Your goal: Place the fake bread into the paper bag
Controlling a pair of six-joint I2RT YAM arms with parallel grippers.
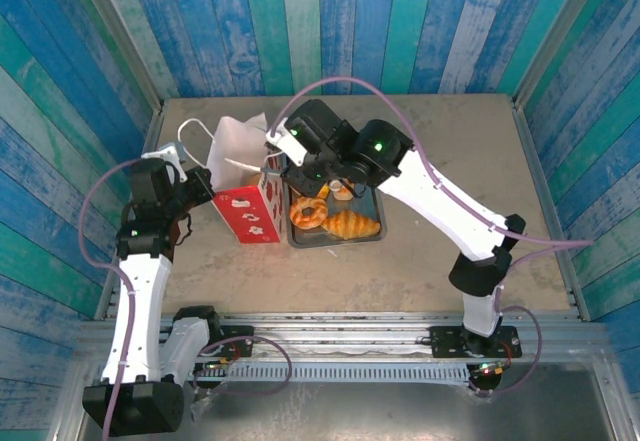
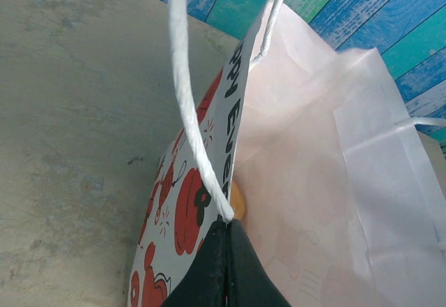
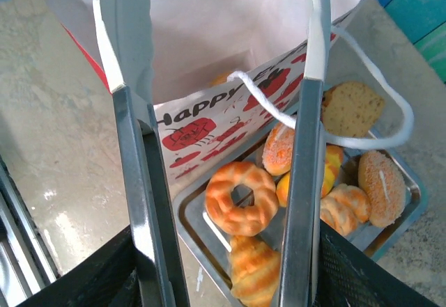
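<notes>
Fingers of the left gripper [image 2: 226, 229] press together on the paper bag's [image 2: 306, 168] printed wall, just beside a twisted white cord handle [image 2: 185, 91]. The bag stands in the tabletop's [image 1: 450, 261] left half, an orange piece inside (shape unclear). Just beside it, a grey metal tray [image 3: 191, 216] carries glossy fake bread [image 3: 380, 185]: ring donut [image 3: 240, 197], croissant [image 3: 254, 276], brown slice [image 3: 352, 105]. Beyond, the right gripper's [image 3: 219, 14] metal fingers stand spread near the bag's mouth

White arm links [image 1: 440, 201], black joints [image 1: 480, 271], green lights [image 1: 378, 146], lilac cables [image 1: 350, 80], silver-fingered right tool [image 3: 219, 21].
</notes>
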